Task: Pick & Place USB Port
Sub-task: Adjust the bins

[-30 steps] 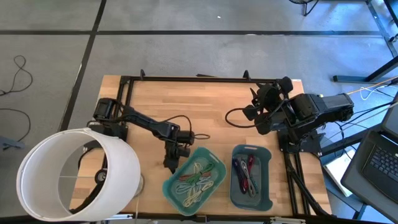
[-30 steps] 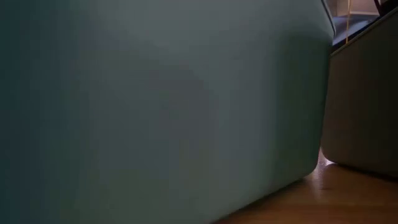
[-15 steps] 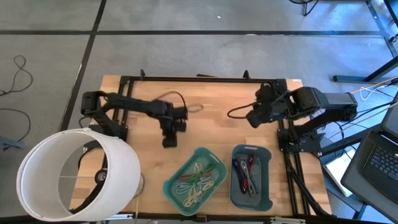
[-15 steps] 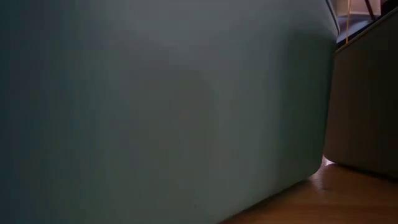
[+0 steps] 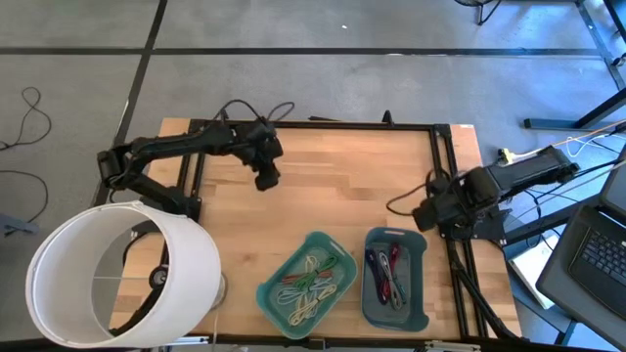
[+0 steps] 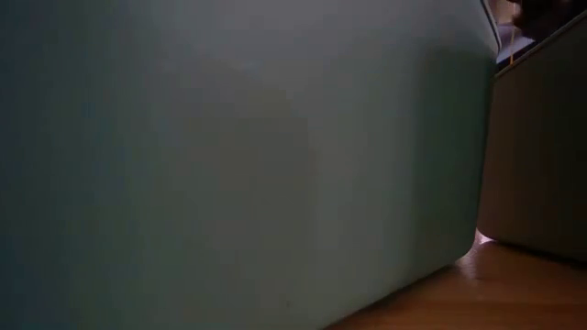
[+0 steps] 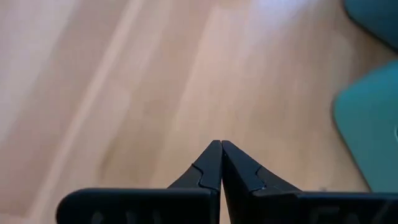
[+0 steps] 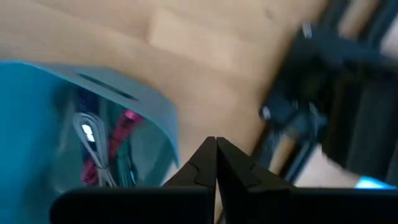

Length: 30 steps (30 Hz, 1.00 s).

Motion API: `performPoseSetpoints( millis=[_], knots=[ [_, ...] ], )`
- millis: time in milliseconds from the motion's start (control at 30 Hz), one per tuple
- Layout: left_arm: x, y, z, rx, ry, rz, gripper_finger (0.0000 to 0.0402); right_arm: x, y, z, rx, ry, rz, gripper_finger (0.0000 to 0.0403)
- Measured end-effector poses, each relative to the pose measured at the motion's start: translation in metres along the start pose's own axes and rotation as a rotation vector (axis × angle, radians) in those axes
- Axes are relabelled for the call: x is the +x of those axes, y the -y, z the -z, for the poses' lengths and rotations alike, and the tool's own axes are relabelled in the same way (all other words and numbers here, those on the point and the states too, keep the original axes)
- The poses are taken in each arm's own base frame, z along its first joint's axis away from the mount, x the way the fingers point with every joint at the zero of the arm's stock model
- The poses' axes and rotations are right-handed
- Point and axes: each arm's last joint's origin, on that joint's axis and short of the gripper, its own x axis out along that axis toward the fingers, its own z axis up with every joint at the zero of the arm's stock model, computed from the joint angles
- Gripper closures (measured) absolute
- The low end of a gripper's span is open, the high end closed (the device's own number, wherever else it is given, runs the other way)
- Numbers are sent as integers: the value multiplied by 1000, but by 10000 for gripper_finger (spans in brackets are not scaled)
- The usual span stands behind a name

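Two teal bins stand at the table's near edge. The left bin [image 5: 337, 252] holds green, yellow and white cables; the right bin [image 5: 422, 284] holds red, black and white cables [image 8: 93, 146]. Which of these is the USB port I cannot tell. My left gripper [image 5: 265, 182] [image 7: 221, 144] is shut and empty over bare wood at the far left. My right gripper [image 5: 420, 217] [image 8: 216, 142] is shut and empty at the table's right side, just beyond the right bin's far corner.
A black rail frame [image 5: 313, 124] runs along the far and side edges of the table [image 5: 342, 186]. A large white cylinder [image 5: 117, 279] rises at the near left corner. The left bin's wall [image 6: 238, 156] fills the low view. A laptop [image 5: 597, 254] sits off the right edge.
My left gripper has drawn back from above the left bin toward the table's far left, with nothing in it. My right gripper has swung from the far right part of the table toward the near edge, ending by the right bin's far corner.
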Motion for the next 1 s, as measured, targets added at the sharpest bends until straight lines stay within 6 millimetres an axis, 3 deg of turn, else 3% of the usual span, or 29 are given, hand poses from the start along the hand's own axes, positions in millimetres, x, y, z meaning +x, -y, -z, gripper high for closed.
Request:
performPoseSetpoints(
  millis=[267,500,600,767,1000],
  knots=[
    [-7,-19,-3,14,54,-34,401,29,8,35,98,-181,135,400],
    [-13,-35,-3,-11,79,-68,401,56,0,68,159,-204,23,401],
    [-16,-40,-3,-24,95,-53,400,68,-5,82,180,-173,-45,402],
    [-18,-44,-3,-32,103,-28,400,86,-16,99,149,-171,43,402],
    [-20,-44,-6,-26,116,-29,400,115,-45,119,141,-175,8,402]
  ],
)
